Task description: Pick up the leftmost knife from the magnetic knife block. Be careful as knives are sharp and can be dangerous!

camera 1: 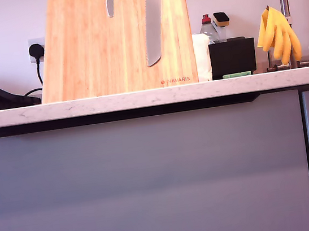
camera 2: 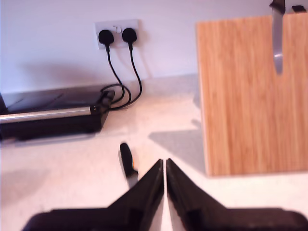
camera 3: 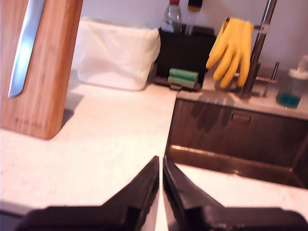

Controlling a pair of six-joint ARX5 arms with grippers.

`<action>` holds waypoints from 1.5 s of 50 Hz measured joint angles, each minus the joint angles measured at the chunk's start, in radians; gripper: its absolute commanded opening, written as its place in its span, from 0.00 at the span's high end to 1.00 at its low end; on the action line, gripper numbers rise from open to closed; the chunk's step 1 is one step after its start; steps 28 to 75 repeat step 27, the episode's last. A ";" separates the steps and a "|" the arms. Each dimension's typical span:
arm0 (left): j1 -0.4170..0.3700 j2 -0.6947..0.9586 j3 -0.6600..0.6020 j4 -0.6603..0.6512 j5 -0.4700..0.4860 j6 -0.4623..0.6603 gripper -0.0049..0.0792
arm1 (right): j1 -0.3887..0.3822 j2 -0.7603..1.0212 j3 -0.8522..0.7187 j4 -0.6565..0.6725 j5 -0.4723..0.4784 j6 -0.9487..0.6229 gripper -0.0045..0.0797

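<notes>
Bare pale stone worktop (camera 2: 67, 163) lies open between the tall light bamboo knife block (camera 2: 250, 96) and the low black and silver appliance (camera 2: 48, 115), with only a small black-handled knife (camera 2: 127, 161) lying on it and two black plug cables (camera 2: 122, 72) trailing near the wall. Past the block's other side, the worktop is free up to the sunken steel sink (camera 3: 231, 144). There a white cloth bag (camera 3: 118, 53), a black caddy (camera 3: 185, 48), a yellow rubber glove (camera 3: 231, 45) on the tap and a soap bottle (camera 3: 291, 86) crowd the back wall.

Low frontal camera; block (camera 1: 100, 48) shared.

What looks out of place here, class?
What looks like a black-handled knife lies loose on the pale worktop before my first gripper, not on the tall bamboo knife block.
</notes>
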State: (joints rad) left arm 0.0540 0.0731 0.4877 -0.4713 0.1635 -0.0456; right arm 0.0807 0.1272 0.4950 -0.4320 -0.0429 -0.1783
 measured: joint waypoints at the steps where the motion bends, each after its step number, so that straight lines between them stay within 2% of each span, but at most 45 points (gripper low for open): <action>1: 0.000 -0.008 0.000 -0.001 0.000 -0.001 0.96 | 0.000 -0.006 -0.001 -0.010 0.000 0.007 0.95; 14: 0.000 -0.039 0.002 -0.133 0.014 -0.034 0.96 | 0.000 -0.024 -0.002 -0.139 0.001 0.047 0.95; 19: 0.000 -0.039 0.002 -0.142 0.014 -0.035 0.96 | 0.000 -0.024 -0.002 -0.186 0.000 0.047 0.95; 75: 0.000 -0.039 0.002 -0.142 0.014 -0.035 0.96 | 0.000 -0.024 -0.003 -0.183 0.000 0.047 0.95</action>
